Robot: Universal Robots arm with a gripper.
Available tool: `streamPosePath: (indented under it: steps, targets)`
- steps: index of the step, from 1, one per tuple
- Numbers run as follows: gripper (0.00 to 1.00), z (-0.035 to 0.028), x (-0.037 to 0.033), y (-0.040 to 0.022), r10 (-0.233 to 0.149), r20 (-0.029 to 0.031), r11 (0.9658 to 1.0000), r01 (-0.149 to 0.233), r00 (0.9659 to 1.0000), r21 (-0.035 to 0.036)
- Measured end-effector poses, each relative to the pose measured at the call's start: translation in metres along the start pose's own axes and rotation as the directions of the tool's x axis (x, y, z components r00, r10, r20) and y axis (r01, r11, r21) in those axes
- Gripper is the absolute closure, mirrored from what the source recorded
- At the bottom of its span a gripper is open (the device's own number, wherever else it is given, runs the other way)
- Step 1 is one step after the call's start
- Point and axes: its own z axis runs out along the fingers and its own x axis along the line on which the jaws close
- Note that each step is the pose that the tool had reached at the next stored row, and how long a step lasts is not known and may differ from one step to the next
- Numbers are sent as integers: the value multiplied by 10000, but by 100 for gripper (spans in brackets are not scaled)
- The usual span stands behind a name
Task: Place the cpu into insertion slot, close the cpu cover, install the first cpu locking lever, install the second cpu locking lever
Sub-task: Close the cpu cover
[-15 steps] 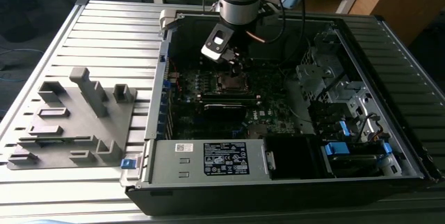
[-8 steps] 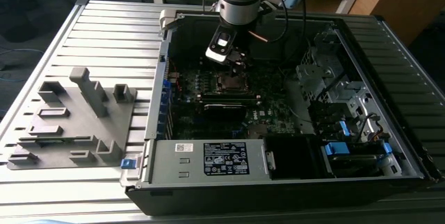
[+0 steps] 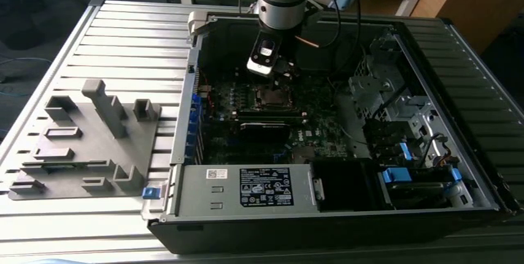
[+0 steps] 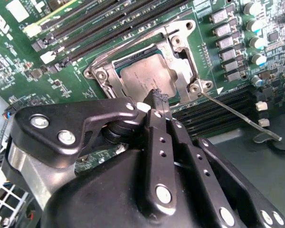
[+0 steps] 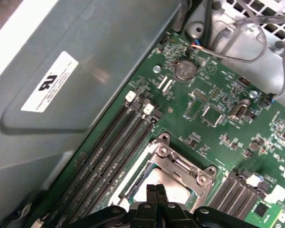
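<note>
— Exterior view?
— My gripper [image 3: 281,80] hangs over the insertion slot [image 3: 270,97].
— Second wrist view?
— My fingers [image 4: 156,123] are pinched together, empty, just above the cpu [image 4: 145,78], which sits framed by the cpu cover [image 4: 180,42]. The free locking lever [image 4: 237,115] may slip off them.
— First wrist view?
— The memory slots [image 5: 114,152] run alongside; a stray push could hit them.

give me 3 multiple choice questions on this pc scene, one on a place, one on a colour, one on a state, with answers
1. Where does the cpu lie?
A) in the insertion slot
B) on the grey tray outside the case
C) on the power supply

2. What colour is the circuit board?
A) red
B) green
C) white

3. How is the hand set?
A) spread wide
B) shut, above the cpu
C) clamped on a cable

Answers:
1 A, the silver chip sits inside the metal-edged socket.
2 B, it is green in both wrist views.
3 B, its fingers meet with nothing between them.
</note>
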Motion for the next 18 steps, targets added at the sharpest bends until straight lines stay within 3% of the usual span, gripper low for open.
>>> streamPosePath:
  steps: [18]
  targets:
    - [89,0,0,0,-100,-9,10000,100,9999,0]
